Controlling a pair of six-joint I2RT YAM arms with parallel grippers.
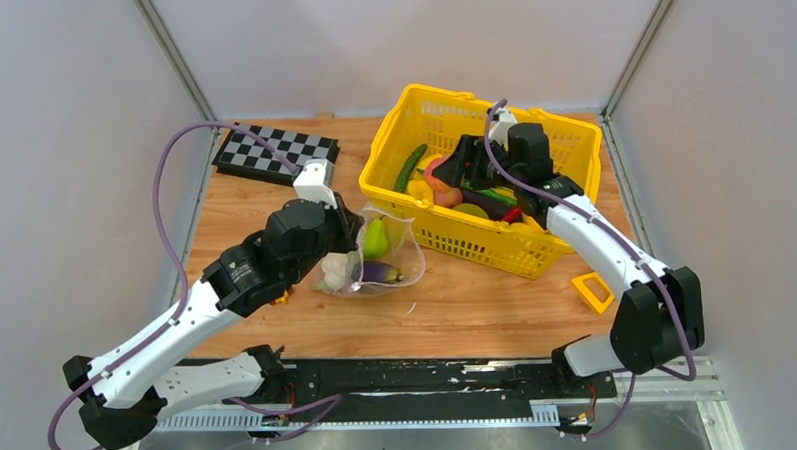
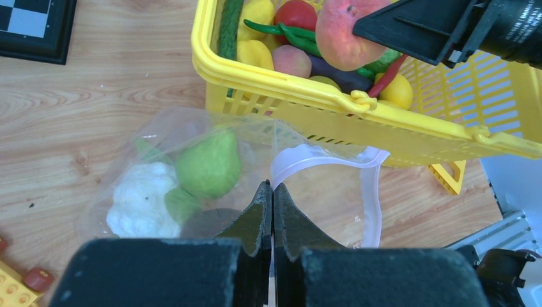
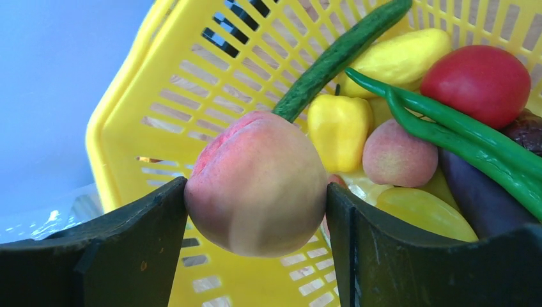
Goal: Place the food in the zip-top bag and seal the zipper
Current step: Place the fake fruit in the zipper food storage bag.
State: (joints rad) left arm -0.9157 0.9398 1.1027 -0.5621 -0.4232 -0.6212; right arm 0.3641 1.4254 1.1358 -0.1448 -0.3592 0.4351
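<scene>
Wooden tabletop, grey walls on three sides. Zip-top bag [image 1: 403, 247] lies left of centre, just near-left of the yellow basket [image 1: 475, 244]. Zipper [image 2: 374, 192] is unsealed, its pink strip looped open. Inside the bag: green pear [image 2: 208, 163], white cauliflower [image 2: 140, 198], purple eggplant [image 1: 381, 273]. Left gripper [image 2: 273, 190] has its fingers together, pinching the bag's film beside the mouth. Right gripper [image 3: 255, 204] is clamped on a peach [image 3: 255, 173], held over the basket's left part. More food [image 3: 479, 83] sits loose in the basket. Checkerboard [image 1: 277, 154] is far left.

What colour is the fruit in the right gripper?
The peach is pink-red fading to yellow-orange; right wrist view.
</scene>
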